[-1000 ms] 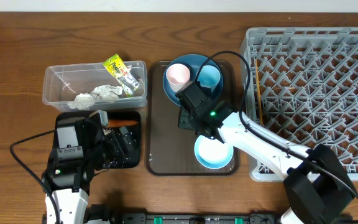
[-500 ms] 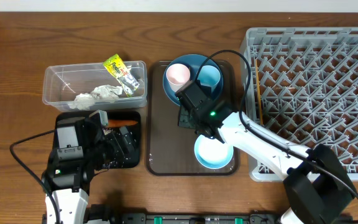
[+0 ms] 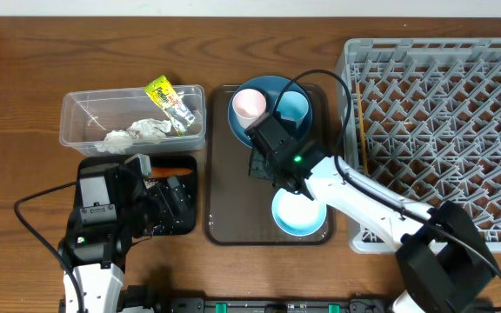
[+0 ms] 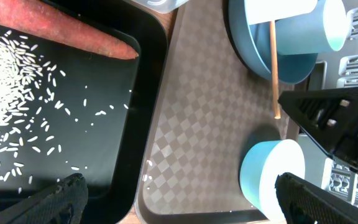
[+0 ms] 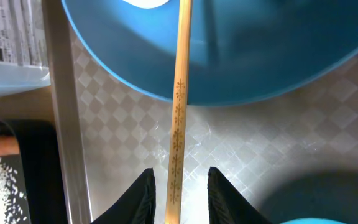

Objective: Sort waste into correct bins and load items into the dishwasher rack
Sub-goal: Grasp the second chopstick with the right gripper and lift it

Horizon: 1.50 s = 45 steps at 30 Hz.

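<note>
Over brown tray [image 5: 114, 146], right end effector [image 5: 179, 194] unmoved, straddling chopstick [image 5: 181, 81]

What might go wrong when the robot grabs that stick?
The chopstick lies across the rim of the blue plate, loose between the open fingers of the right gripper, so it might roll or slip away as they close. Lifting one end might also nudge the pink cup on the plate.
</note>
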Each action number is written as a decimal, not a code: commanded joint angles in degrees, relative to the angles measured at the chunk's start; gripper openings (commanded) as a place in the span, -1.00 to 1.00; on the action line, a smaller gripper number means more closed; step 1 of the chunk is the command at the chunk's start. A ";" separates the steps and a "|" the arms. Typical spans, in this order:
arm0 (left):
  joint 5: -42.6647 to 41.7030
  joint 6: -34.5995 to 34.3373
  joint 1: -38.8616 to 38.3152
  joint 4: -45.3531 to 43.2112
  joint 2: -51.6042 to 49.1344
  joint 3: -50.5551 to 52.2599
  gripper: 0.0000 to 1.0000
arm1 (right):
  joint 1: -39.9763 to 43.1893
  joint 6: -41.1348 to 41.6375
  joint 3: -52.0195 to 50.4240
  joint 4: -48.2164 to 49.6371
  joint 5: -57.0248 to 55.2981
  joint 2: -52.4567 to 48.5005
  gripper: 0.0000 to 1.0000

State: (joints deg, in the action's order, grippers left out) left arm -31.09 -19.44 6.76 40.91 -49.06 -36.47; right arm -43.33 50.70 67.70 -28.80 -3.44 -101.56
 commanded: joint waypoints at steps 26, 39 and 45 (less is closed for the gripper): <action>0.57 0.57 0.28 0.09 0.09 -0.90 0.97 | -0.39 -2.19 0.13 0.74 -0.79 -2.80 -0.60; 0.57 0.57 0.28 0.09 0.09 -0.90 0.97 | 0.04 -7.56 0.55 2.19 -1.31 -2.08 -0.79; 0.57 0.57 0.28 0.09 0.09 -0.90 0.97 | 0.13 -7.54 0.55 2.32 -1.29 -2.08 -0.81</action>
State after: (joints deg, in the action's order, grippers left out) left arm -31.09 -19.44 6.76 40.91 -49.06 -36.47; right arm -43.29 44.03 67.68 -26.65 -3.70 -104.51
